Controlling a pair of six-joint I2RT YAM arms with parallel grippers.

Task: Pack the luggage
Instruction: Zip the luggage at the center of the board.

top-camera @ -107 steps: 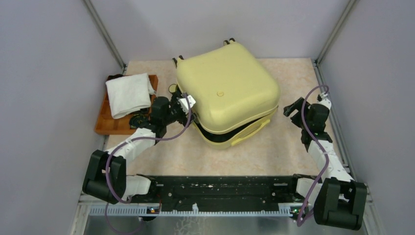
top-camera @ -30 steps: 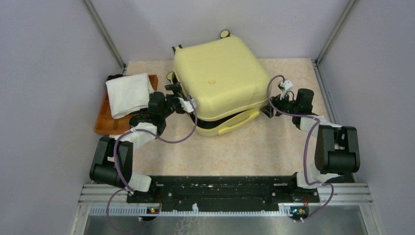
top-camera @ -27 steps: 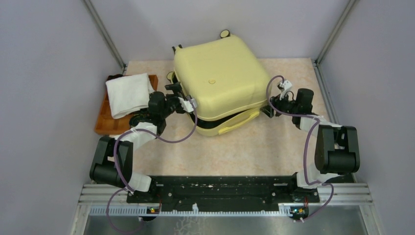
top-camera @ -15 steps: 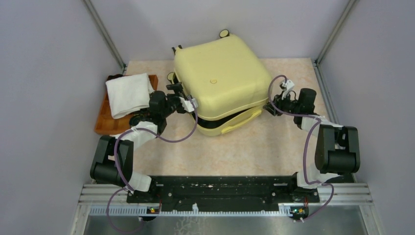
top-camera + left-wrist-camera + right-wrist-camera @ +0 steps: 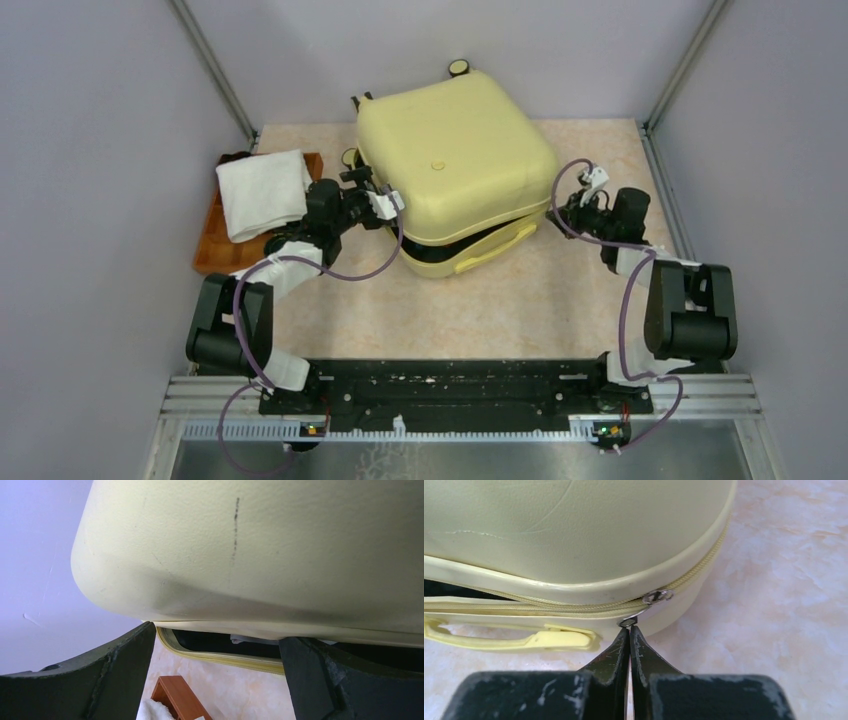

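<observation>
The pale yellow suitcase (image 5: pixel 450 150) sits mid-table towards the far wall, its lid down but not sealed: a dark gap shows along the near edge above the handle (image 5: pixel 524 639). My right gripper (image 5: pixel 629 630) is pressed together at the tip of the zipper pull (image 5: pixel 636 612); I cannot tell if it has caught it. My left gripper (image 5: pixel 383 200) is spread wide against the lid's left side. Zipping looks barely begun, and a white towel (image 5: pixel 262 190) lies outside on the wooden tray (image 5: pixel 215 255).
</observation>
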